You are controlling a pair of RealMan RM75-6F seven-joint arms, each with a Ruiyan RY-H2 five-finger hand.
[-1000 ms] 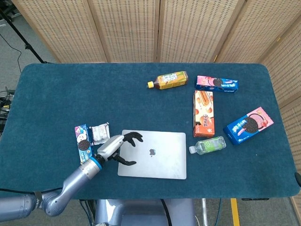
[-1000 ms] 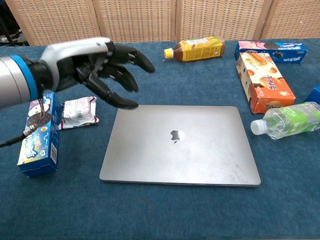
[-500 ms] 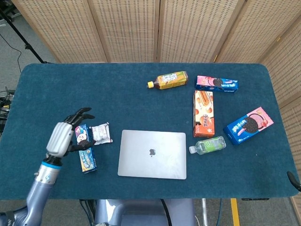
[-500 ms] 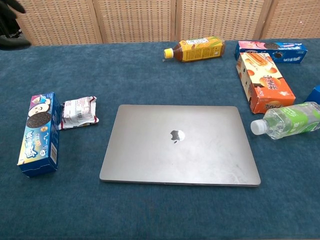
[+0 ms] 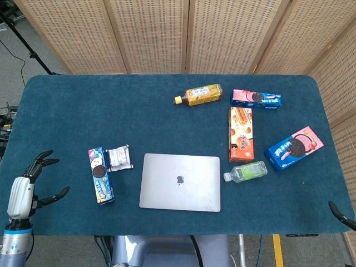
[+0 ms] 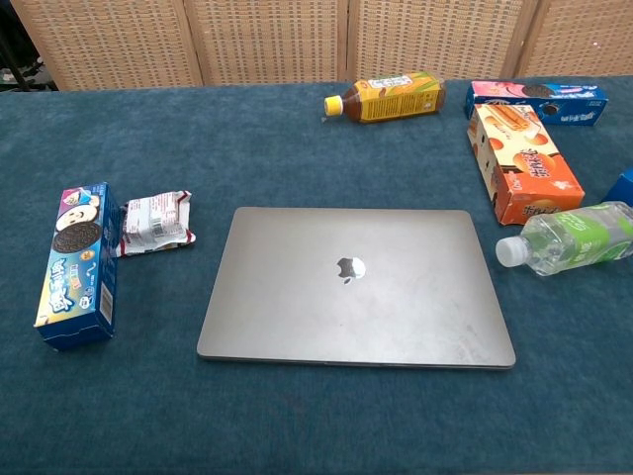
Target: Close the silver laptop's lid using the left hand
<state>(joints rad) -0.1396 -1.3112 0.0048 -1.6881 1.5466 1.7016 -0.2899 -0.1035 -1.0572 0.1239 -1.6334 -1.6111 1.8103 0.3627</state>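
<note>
The silver laptop [image 5: 179, 182] [image 6: 353, 287] lies flat on the blue table with its lid down, logo facing up. My left hand [image 5: 23, 192] is at the table's front left corner, far left of the laptop, fingers spread and holding nothing; the chest view does not show it. Only a dark fingertip of my right hand [image 5: 340, 214] pokes in at the front right edge of the head view, too little to tell how it is set.
Left of the laptop lie a blue cookie box [image 5: 100, 175] [image 6: 76, 264] and a small white packet [image 5: 118, 158] [image 6: 153, 224]. To its right are a green water bottle [image 5: 247, 171], an orange box [image 5: 241, 134], a blue-pink cookie box [image 5: 293, 147], an orange drink bottle [image 5: 200, 94] and another cookie box [image 5: 256, 99].
My left hand has drawn back from the laptop's left edge to the table's front left corner, leaving the chest view. The laptop stays flat and has not moved.
</note>
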